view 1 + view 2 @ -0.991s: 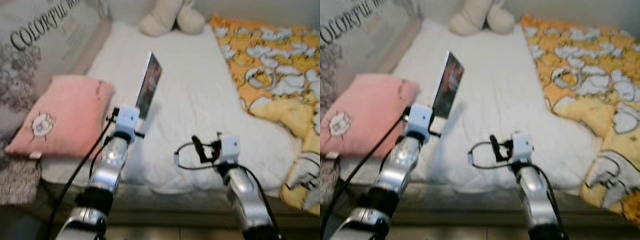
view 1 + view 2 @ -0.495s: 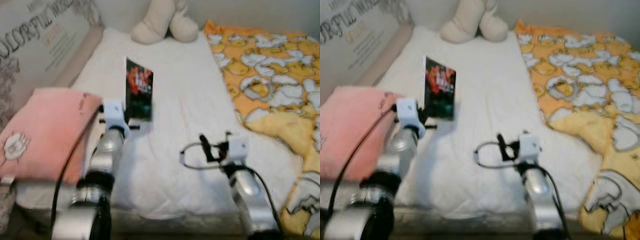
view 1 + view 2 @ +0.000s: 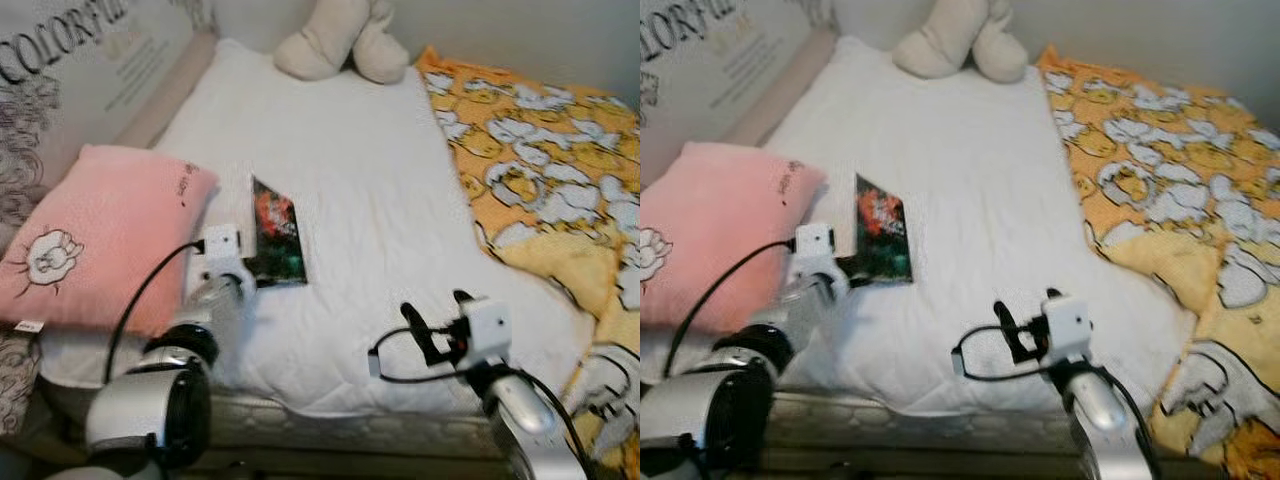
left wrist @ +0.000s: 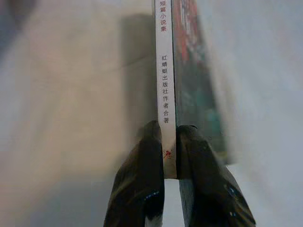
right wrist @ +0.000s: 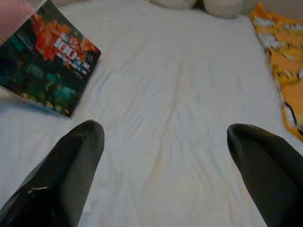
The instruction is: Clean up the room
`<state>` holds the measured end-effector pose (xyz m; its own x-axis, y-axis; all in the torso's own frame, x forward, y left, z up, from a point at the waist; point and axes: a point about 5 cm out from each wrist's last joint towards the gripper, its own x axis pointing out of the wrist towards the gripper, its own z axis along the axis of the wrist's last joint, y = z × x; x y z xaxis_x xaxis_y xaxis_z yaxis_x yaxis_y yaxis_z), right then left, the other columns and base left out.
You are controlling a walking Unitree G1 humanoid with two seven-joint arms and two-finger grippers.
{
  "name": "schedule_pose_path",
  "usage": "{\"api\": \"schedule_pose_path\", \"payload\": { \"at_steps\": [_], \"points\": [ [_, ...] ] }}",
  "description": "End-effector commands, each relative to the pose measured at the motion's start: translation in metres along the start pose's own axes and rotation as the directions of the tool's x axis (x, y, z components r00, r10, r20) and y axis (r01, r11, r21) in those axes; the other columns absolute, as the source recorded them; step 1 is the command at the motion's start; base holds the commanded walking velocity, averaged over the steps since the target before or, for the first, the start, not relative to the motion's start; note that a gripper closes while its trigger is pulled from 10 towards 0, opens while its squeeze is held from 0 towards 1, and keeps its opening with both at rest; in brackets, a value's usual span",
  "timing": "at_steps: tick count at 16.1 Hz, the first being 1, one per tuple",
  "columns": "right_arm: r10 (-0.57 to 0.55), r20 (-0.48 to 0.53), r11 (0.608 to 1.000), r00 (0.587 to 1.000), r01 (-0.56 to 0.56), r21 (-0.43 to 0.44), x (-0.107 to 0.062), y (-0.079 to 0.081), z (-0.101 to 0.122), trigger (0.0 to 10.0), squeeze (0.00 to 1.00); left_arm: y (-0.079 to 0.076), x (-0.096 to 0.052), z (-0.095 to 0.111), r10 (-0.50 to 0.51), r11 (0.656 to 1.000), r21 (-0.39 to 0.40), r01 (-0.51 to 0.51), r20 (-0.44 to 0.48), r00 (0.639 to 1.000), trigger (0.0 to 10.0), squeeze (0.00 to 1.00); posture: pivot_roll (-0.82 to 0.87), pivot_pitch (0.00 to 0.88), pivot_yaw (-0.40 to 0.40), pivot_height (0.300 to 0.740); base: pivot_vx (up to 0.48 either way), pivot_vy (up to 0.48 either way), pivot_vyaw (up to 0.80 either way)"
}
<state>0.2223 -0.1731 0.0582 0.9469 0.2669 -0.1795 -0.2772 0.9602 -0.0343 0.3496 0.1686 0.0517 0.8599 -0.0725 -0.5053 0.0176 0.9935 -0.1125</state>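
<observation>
A paperback book (image 3: 277, 243) with a dark red-and-teal cover lies low over the white bed sheet (image 3: 370, 170), beside the pink pillow (image 3: 100, 240). My left gripper (image 4: 169, 131) is shut on its white spine, one black finger (image 4: 142, 175) on each side. Whether the book touches the sheet I cannot tell. From the right wrist view the book (image 5: 47, 66) looks tilted, cover up. My right gripper (image 3: 437, 315) hovers open over the bed's near edge, to the right of the book, with nothing between its fingers (image 5: 80, 151).
A beige plush toy (image 3: 340, 40) sits at the head of the bed. An orange duck-print blanket (image 3: 540, 160) covers the right side. A printed panel reading "COLORFUL" (image 3: 70, 70) lines the left. The mattress edge (image 3: 330, 425) is just before me.
The left arm has brought the book down from upright in the air to low over the sheet near the pillow. The camera shifted. The right gripper stays open.
</observation>
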Motion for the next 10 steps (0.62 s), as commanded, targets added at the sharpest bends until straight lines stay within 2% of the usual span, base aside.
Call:
{"api": "schedule_pose_path", "payload": {
  "at_steps": [1,2,3,5,8,10],
  "points": [
    [-0.004,-0.007,1.0,1.0,0.004,0.001,-0.004,-0.002,0.002,10.0,0.0,-0.006,0.001,0.006,-0.009,0.989,0.149,0.008,0.008,1.0,10.0,0.0,-0.21,0.073,-0.081,0.74,0.0,0.0,0.0],
    [-0.005,-0.018,1.0,1.0,0.005,0.005,-0.008,-0.001,0.001,10.0,0.0,0.004,0.0,0.007,0.019,0.941,0.337,-0.017,-0.002,1.0,10.0,0.0,-0.22,0.079,-0.077,0.74,0.0,0.0,0.0],
    [-0.003,-0.026,1.0,1.0,0.003,0.008,-0.01,0.0,0.0,10.0,0.0,0.01,-0.001,0.01,0.036,0.929,0.37,-0.035,0.006,0.999,10.0,0.0,-0.21,0.08,-0.077,0.74,0.0,0.0,0.0],
    [0.003,-0.041,1.0,0.999,-0.002,0.012,-0.011,0.002,-0.001,10.0,0.0,0.028,-0.004,0.02,0.109,0.874,0.473,-0.112,0.035,0.993,10.0,0.0,-0.21,0.082,-0.074,0.74,0.0,0.0,0.0],
    [0.008,-0.053,1.0,0.999,-0.007,0.017,-0.01,0.004,0.0,10.0,0.0,0.049,-0.009,0.021,0.192,0.816,0.548,-0.184,0.045,0.98,10.0,0.0,-0.2,0.081,-0.071,0.74,0.0,0.0,0.0],
    [0.011,-0.063,1.0,0.998,-0.01,0.024,-0.01,0.005,-0.001,10.0,0.0,0.062,-0.013,0.016,0.237,0.805,0.556,-0.206,0.016,0.971,10.0,0.0,-0.19,0.08,-0.068,0.74,0.0,0.0,0.0]
  ]
}}
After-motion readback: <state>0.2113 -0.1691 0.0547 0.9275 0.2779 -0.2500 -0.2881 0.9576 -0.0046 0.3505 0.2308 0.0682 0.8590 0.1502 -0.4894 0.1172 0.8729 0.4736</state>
